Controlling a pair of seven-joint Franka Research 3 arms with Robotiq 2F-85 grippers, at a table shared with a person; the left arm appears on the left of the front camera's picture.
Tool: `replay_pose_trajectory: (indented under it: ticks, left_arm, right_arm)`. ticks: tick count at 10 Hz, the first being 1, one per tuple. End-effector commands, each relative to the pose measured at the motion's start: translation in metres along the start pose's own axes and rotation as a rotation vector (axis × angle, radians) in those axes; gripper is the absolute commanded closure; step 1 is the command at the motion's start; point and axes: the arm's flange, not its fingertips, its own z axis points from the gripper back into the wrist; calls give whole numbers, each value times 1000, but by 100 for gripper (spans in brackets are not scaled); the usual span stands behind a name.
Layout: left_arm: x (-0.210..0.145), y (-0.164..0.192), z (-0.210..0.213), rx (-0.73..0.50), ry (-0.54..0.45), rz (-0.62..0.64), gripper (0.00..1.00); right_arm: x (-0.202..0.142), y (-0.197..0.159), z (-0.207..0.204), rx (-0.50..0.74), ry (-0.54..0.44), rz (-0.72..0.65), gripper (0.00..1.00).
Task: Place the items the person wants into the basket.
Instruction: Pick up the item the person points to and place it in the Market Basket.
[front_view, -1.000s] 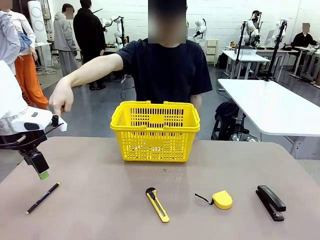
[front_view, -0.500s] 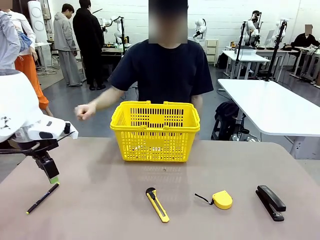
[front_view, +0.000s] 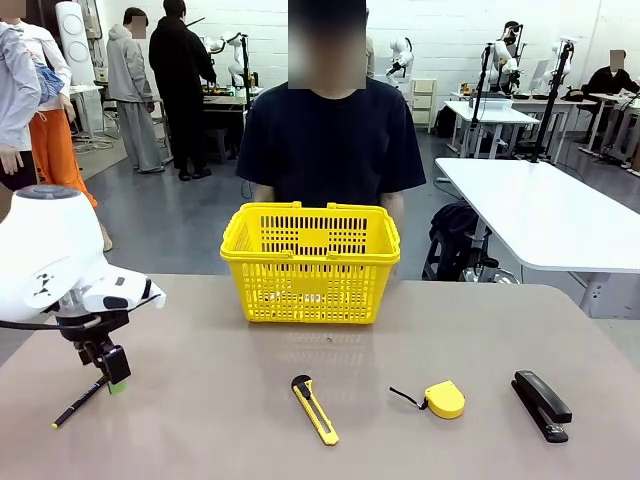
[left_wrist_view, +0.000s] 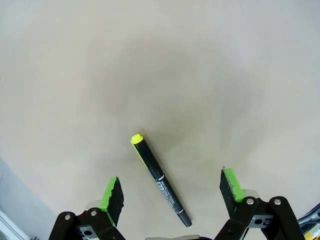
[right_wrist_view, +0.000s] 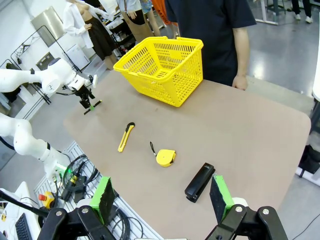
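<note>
Left hand (left_wrist_view: 171, 185) hangs wide open and empty just above the pen (left_wrist_view: 159, 177), with one green pad (left_wrist_view: 111, 192) on each side of the barrel. The pen lies flat and slightly askew to the pads, near the left edge of the table (front_view: 200, 420). A small wrist turn would likely square the grip. Lower straight down, close on mid-barrel, lift clear, then carry it to the basket (front_view: 310, 262) at the far edge.

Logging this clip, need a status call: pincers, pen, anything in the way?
Left pincer open, low over pen on table, pen between fingers. Right pincer open, empty, raised. Nothing blocking pen; basket stands beyond.
</note>
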Motion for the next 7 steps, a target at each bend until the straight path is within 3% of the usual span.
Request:
replay_pose_trajectory:
  ticks: [1,7]
  left_arm:
    - [-12,-7,-16,29,22,60,0]
    - [-16,-3,-14,25,12,103,0]
  right_arm:
    - [1,-1,-1,23,-19,11,0]
    - [1,-1,-1,23,-19,11,0]
